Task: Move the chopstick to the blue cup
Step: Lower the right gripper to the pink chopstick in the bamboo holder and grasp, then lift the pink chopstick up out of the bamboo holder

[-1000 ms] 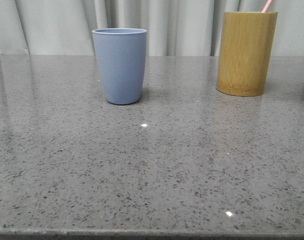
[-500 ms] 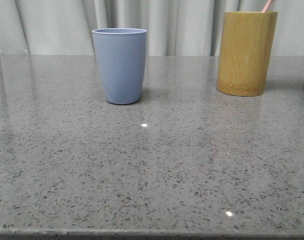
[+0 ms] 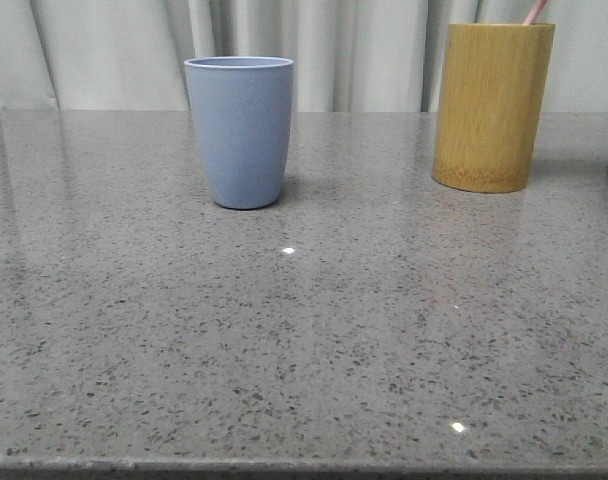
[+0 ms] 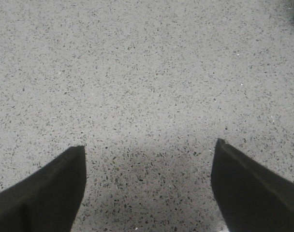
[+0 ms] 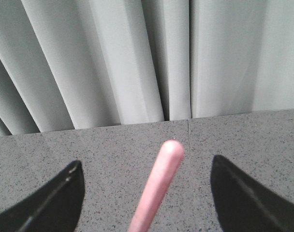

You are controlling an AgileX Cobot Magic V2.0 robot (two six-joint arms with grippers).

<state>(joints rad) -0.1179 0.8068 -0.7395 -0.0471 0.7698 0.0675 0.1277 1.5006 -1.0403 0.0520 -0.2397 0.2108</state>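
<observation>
With our right gripper (image 5: 144,193) spread, the pink chopstick (image 5: 156,186) in the bamboo holder (image 3: 492,105) stands between its jaws unpinched, so closing off-centre could tip it; our left gripper (image 4: 147,188) is spread over bare counter (image 4: 147,72).

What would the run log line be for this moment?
stage: pre-grasp | chopstick: in bamboo holder, between open right jaws | blue cup: upright on table | left gripper: open over table

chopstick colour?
Pale pink. The chopstick shows best in the right wrist view, between the open fingers of the right gripper.
</observation>
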